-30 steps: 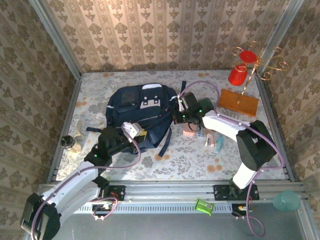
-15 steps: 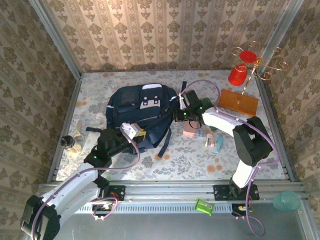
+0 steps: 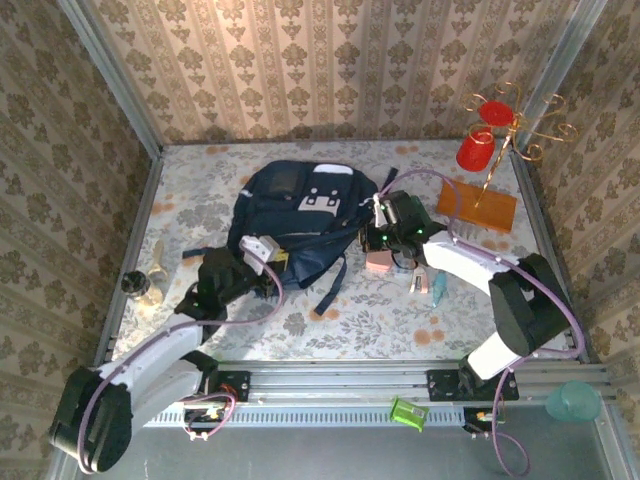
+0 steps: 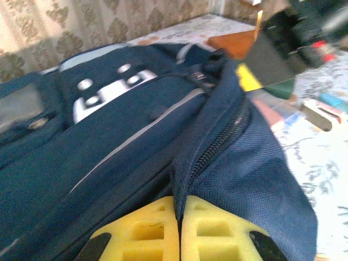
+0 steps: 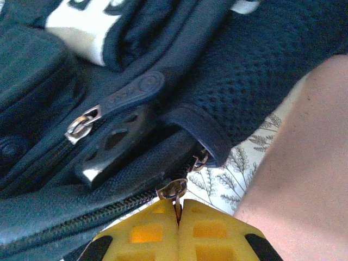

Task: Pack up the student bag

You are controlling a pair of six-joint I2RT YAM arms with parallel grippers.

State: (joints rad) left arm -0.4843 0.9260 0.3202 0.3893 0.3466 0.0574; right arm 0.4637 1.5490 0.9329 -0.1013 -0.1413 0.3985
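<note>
Pinching near edge of student bag (image 3: pixel 300 215) with left hand (image 4: pixel 179 209), zipper pull (image 5: pixel 173 190) with right hand (image 5: pixel 179 211); slid rightward since earlier (open surface (image 3: pixel 190 190) at left).

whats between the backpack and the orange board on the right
The right gripper, shut on a zipper pull at the backpack's edge, and its wrist behind it, almost up to the orange board. The top view shows it.
</note>
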